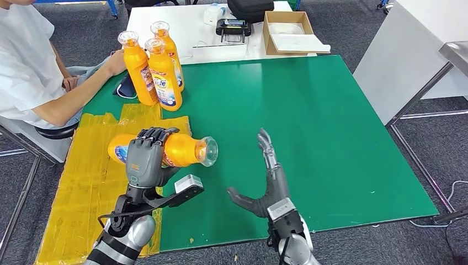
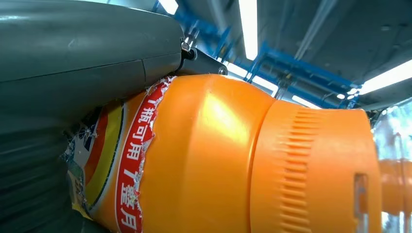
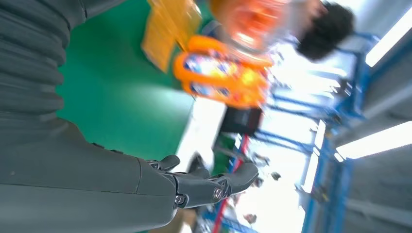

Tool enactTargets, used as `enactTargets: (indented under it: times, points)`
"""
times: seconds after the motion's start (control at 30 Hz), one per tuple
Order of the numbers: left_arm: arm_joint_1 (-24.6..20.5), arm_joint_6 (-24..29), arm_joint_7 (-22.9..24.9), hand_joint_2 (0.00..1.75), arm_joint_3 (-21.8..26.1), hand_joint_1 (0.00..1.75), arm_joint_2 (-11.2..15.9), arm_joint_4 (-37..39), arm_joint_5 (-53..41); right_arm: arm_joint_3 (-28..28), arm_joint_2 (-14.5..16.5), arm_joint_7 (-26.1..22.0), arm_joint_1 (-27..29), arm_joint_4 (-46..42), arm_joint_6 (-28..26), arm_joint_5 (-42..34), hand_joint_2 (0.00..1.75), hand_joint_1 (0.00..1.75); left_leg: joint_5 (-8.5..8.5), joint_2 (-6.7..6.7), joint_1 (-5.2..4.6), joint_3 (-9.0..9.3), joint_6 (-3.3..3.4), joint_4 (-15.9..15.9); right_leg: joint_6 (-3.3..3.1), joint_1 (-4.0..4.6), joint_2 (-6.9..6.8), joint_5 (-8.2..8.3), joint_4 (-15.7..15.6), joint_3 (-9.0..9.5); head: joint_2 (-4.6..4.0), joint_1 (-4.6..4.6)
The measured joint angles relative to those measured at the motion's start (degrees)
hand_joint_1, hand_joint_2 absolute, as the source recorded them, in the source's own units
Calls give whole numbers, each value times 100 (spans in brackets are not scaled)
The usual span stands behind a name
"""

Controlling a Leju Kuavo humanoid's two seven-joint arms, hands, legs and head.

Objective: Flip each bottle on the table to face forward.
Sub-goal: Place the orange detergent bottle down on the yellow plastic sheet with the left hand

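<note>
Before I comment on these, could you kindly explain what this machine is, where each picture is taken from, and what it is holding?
It is a humanoid robot with two silver arms ending in many-fingered hands. The wide picture comes from its head, looking down on a green table. The other two come from cameras at its wrists, so they look turned.

The left hand grips an orange bottle lying sideways; the left wrist view shows that bottle up close. The right hand holds nothing, fingers spread above the table.

Three more bottles stand upright at the far left, beside a seated person. Yellow sheeting covers the near left corner.
</note>
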Motion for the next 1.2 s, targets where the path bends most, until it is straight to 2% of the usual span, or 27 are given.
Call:
enactTargets:
  times: [0.13, 0.27, 0.33, 0.4, 0.53, 0.6, 0.7, 0.87, 1.0, 1.1, 1.13, 1.2]
  points:
    - [-33, 35, 233, 175, 47, 175, 2, 73, -430, -146, -87, -51, 173, -483, -4, 14, 175, 0, 1, 6, 0, 2, -1, 0, 1, 1, 1, 4, 0, -3, 0, -1]
    - [-173, -32, 706, 175, 25, 175, 32, 275, -1753, -217, -137, -158, 227, -706, -5, -72, 175, 0, 4, 2, 1, 2, -2, 0, 5, 1, 0, 7, 0, -3, 0, -1]
    - [-392, -193, 1157, 175, -130, 175, 135, 583, -2442, -283, -168, -197, 236, -856, 66, -273, 175, 0, 5, 4, 1, 3, -2, 0, 5, 1, 1, 9, 0, -3, 0, -1]
    - [-703, -399, 1718, 175, -487, 175, 293, 1014, -2753, -372, -193, -230, 236, -1002, 119, -419, 175, 0, 6, 6, 1, 4, -3, 0, 3, 1, 1, 12, 1, -3, 0, -1]
    - [-1374, -878, 2722, 175, -1554, 175, 545, 1987, -2808, -544, -213, -326, 235, -1257, -80, -213, 175, 0, 9, 5, 1, 4, -3, 0, 1, 1, 1, 14, 1, 0, 0, 1]
    - [-1634, -1075, 2885, 175, -2021, 175, 594, 2480, -2814, -586, -218, -359, 236, -1360, -238, 0, 175, 0, 9, 8, 0, 4, -2, 0, 2, 0, 1, 14, 2, 2, 0, 1]
    - [-1834, -1215, 2859, 175, -2274, 175, 554, 3106, -2826, -607, -220, -365, 236, -1464, -344, 157, 175, 0, 8, 12, 0, 2, -3, 1, 2, 0, 3, 15, 2, -1, 0, -1]
    - [-2059, -1483, 2964, 175, -2151, 175, 358, 3855, -2698, -607, -220, -307, 223, -1508, -373, 245, 175, 0, 7, 4, 1, 0, -3, 1, 1, 1, 1, 12, 2, 0, 0, -2]
    - [-2235, -1715, 3061, 175, -1599, 175, 105, 4337, -2448, -597, -214, -209, 193, -1507, -391, 297, 175, 0, 7, 6, 1, 1, -4, 0, 1, 2, 2, 14, 3, 1, 0, 0]
    - [-2348, -1695, 3088, 175, -1066, 175, -26, 4675, -2319, -554, -208, -144, 144, -1501, -399, 307, 175, 0, 9, 7, 1, 2, -6, 0, -4, 2, 2, 18, 3, 0, 0, -2]
    - [-2373, -1670, 3090, 175, -909, 167, -54, 4766, -2304, -539, -204, -132, 125, -1495, -403, 307, 175, 0, 11, 7, 2, 2, -6, 0, -5, 2, 2, 19, 3, -1, 0, -1]
    - [-2406, -1597, 3097, 175, -654, 89, -93, 4912, -2275, -518, -196, -121, 95, -1478, -412, 304, 175, 0, 13, 6, 2, 2, -5, 0, -6, 2, 1, 19, 5, 0, 0, -1]
